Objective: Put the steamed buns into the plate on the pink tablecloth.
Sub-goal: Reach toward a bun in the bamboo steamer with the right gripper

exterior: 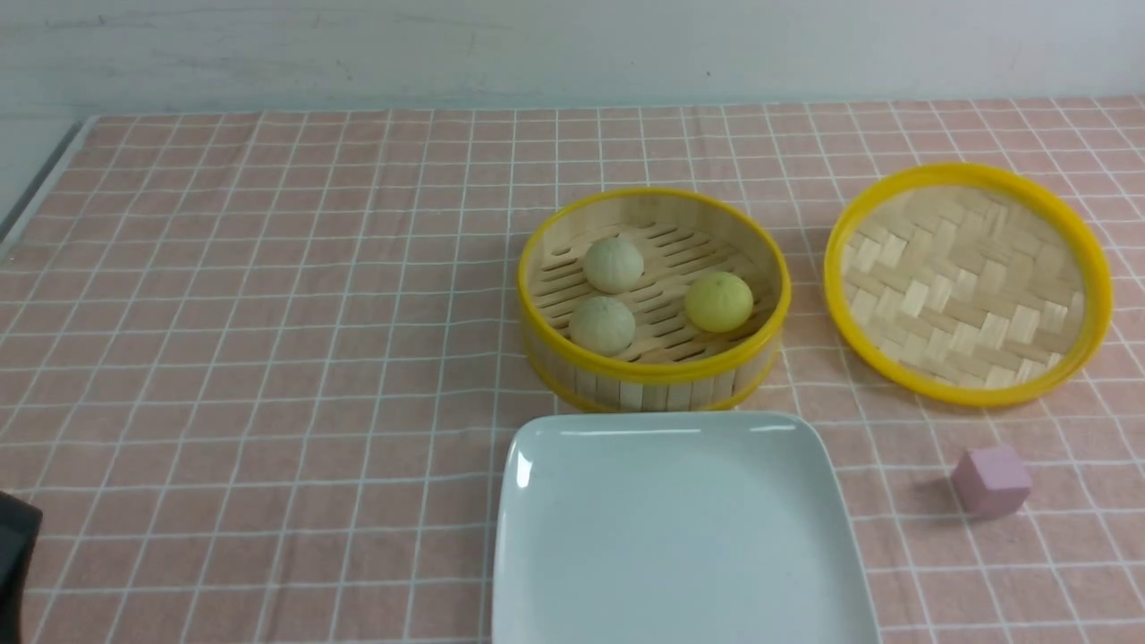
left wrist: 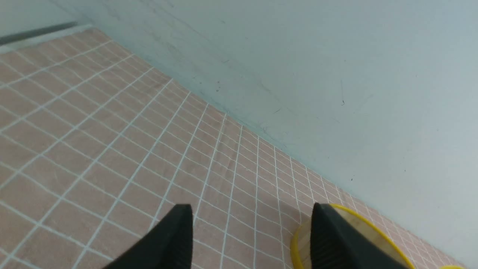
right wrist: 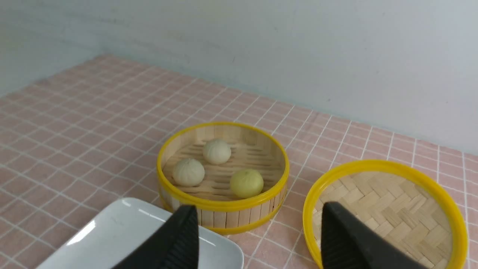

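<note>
Three steamed buns lie in a yellow-rimmed bamboo steamer (exterior: 646, 390) mid-table: two beige-white ones (exterior: 614, 264) (exterior: 603, 325) and a pale yellow one (exterior: 718, 301). The white plate (exterior: 680, 537) lies bare just in front of the steamer, on the pink tablecloth (exterior: 268, 313). In the right wrist view my right gripper (right wrist: 258, 206) hangs open and holds nothing, back from the steamer (right wrist: 224, 204), with the buns (right wrist: 217, 151) (right wrist: 188, 172) (right wrist: 246, 183) and a plate corner (right wrist: 123, 231) ahead. My left gripper (left wrist: 251, 205) is open over bare cloth, holding nothing, the steamer rim (left wrist: 377, 235) behind one finger.
The woven bamboo lid (exterior: 968, 282) lies upside down to the right of the steamer. A small pink cube (exterior: 991, 481) sits in front of the lid, right of the plate. A white wall runs along the table's far edge. A dark part of an arm (exterior: 13, 555) shows at the lower left.
</note>
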`<state>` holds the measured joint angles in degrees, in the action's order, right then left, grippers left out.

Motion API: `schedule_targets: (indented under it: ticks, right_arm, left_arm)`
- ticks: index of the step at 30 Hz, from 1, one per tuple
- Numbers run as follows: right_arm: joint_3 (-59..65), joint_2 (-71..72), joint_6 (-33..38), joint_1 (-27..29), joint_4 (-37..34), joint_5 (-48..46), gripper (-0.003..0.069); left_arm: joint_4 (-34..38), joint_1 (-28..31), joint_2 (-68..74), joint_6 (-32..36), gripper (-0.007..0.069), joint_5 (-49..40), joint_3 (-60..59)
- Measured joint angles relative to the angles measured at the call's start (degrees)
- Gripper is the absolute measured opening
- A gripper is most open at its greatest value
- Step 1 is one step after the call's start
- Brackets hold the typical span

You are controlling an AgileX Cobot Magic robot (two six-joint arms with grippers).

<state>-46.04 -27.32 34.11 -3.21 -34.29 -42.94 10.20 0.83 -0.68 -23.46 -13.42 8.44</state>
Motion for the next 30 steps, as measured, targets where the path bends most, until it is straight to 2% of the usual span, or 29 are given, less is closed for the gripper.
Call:
schedule_targets:
  ticks: [4, 8, 11, 15, 19, 26, 30]
  right_arm:
    - [-5.66, -8.92, 2.29, 0.00, 0.00, -2.24, 0.0442]
    - [-13.84, -21.33, 6.58, 0.00, -2.65, -5.99, 0.0442]
    - [-19.62, -28.08, 9.18, 0.00, -5.14, -10.41, 0.0442]
    - [-28.96, -38.99, 11.49, 0.00, -6.79, -18.54, 0.0442]
    - [-36.16, -49.02, 12.83, -0.84, -5.30, -22.55, 0.0442]
    - [-51.19, -70.05, 11.45, -9.09, 4.81, -24.00, 0.0442]
    - [-58.82, -79.86, 8.08, -12.52, 10.08, -24.14, 0.0442]
  left_arm:
    - [-0.04, 0.00, 1.94, 4.47, 0.0438, -9.54, 8.39]
    - [2.63, 0.00, 10.67, 15.65, 0.0438, -21.36, 20.90]
    - [5.22, 0.00, 16.93, 20.87, 0.0438, -26.15, 27.54]
    - [8.47, 0.00, 24.12, 27.25, 0.0438, -27.66, 33.25]
    - [10.86, 0.00, 28.41, 34.08, 0.0438, -26.04, 34.53]
    - [17.17, 0.00, 31.93, 42.49, 0.0438, -24.43, 34.53]
    - [19.29, 0.00, 32.85, 44.20, 0.0438, -24.40, 34.53]
